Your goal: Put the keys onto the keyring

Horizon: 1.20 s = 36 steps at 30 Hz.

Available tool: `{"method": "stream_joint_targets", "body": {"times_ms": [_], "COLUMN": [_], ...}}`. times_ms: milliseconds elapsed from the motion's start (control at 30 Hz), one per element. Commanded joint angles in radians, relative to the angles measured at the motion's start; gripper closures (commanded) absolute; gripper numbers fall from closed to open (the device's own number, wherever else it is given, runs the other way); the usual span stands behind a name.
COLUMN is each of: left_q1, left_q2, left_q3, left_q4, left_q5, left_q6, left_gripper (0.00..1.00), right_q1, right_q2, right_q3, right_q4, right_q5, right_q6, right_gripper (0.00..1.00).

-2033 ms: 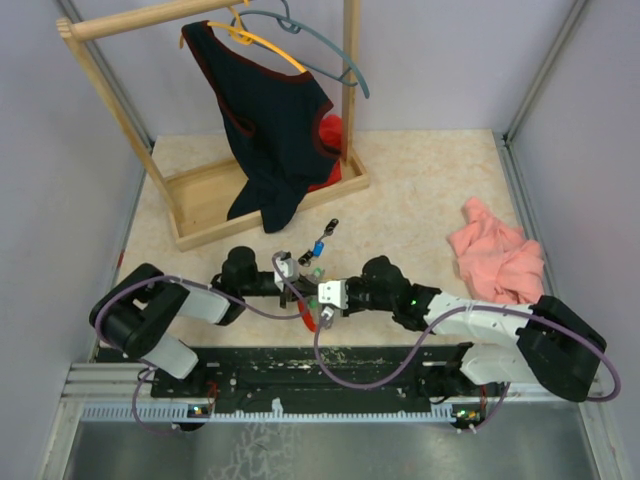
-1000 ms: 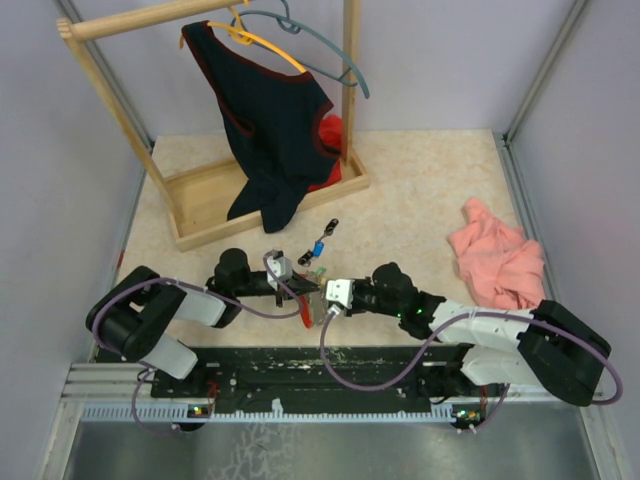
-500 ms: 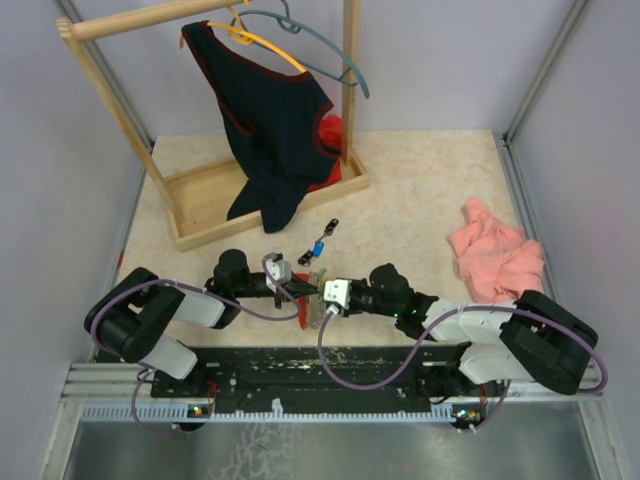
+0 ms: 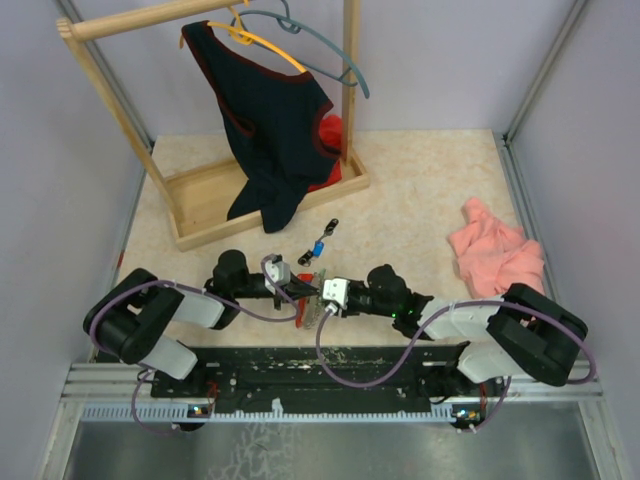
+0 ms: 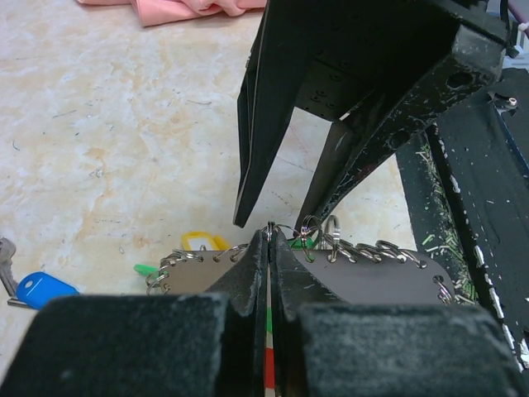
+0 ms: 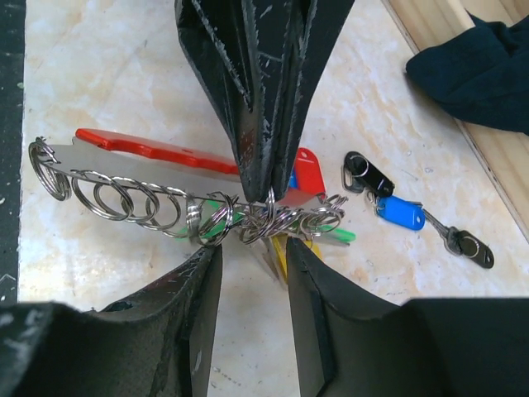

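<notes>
The keyring (image 6: 165, 175), a flat grey plate with a red part along one side and a row of small split rings on its edge, is held above the tabletop (image 4: 420, 190) close to the middle of the near edge, between the two arms. The left end effector (image 5: 270, 236) is clenched: its two fingers (image 6: 256, 124) are pressed together with no gap, and their tips pinch the keyring at the ringed edge of the plate. The right end effector (image 6: 252, 248) faces it from the opposite side and is released. Its fingers stand apart, one on each side of the cluster of rings, and they grasp nothing. A green key (image 5: 145, 269) and a yellow key (image 5: 201, 240) lie among the rings at the edge of the plate; whether they hang on a ring I cannot tell. A blue key (image 6: 402, 211) and a black key (image 6: 364, 175) lie on the tabletop just beside the keyring, on its far side. A pink cloth (image 4: 497, 262) lies near the right edge. A wooden rack (image 4: 200, 195) stands at the far left corner, with a dark garment (image 4: 275, 130) on a hanger (image 4: 265, 45).
</notes>
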Motion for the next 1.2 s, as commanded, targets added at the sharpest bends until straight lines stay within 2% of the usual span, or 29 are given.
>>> {"method": "stream_joint_targets", "body": {"times_ms": [0, 100, 367, 633, 933, 1167], "left_q1": [0.004, 0.004, 0.009, 0.013, 0.015, 0.014], "left_q2": [-0.019, -0.026, -0.071, -0.065, -0.058, -0.044], "left_q3": [-0.006, -0.013, -0.038, -0.046, -0.048, -0.048], "left_q4": [0.034, 0.038, 0.061, 0.084, 0.104, 0.123], "left_q5": [0.016, -0.016, -0.051, -0.056, -0.061, -0.054], "left_q6": [0.011, 0.011, 0.014, 0.005, -0.009, -0.023], "left_gripper": [0.99, 0.99, 0.99, 0.99, 0.99, 0.99], "right_q1": [0.004, 0.004, 0.002, -0.001, -0.001, -0.001], "right_q2": [-0.006, -0.008, -0.05, 0.027, 0.069, 0.09], "right_q3": [-0.005, 0.004, -0.023, -0.037, -0.013, 0.004], "right_q4": [0.12, 0.09, 0.031, 0.208, 0.24, 0.255], "right_q5": [-0.037, -0.07, 0.008, -0.001, -0.019, -0.028], "right_q6": [0.042, 0.048, 0.173, 0.282, 0.299, 0.303], "right_gripper": [0.62, 0.61, 0.57, 0.57, 0.66, 0.69]}}
